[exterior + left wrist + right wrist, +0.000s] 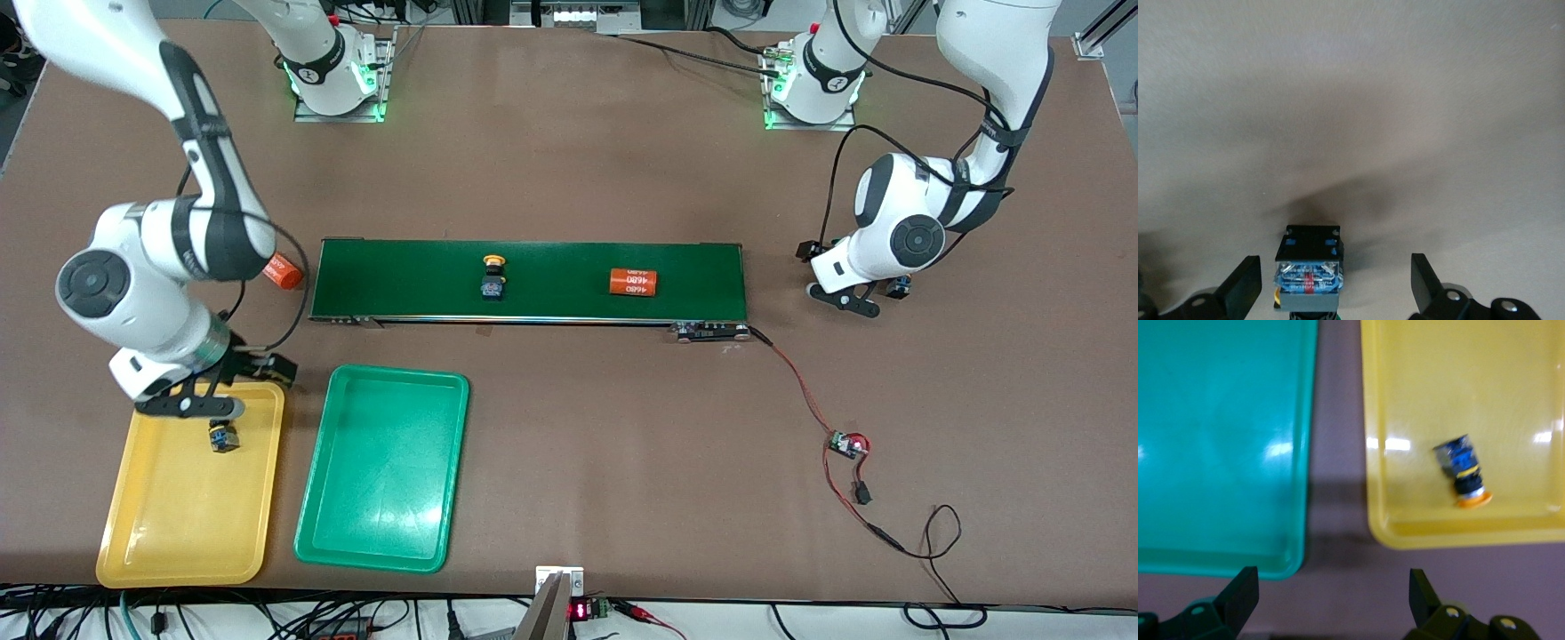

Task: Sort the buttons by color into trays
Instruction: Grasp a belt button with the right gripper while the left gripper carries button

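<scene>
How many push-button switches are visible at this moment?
3: one in the yellow tray under the right gripper, one on the conveyor belt, one on the table between the open left gripper's fingers. Others may be hidden.

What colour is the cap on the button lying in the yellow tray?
Yellow-orange. The button in the yellow tray shows it best in the right wrist view.

Robotics lab, two bench-mounted arms on a brown table (569, 133), small green conveyor belt (533, 280), loose wiring and circuit board (846, 443)
</scene>
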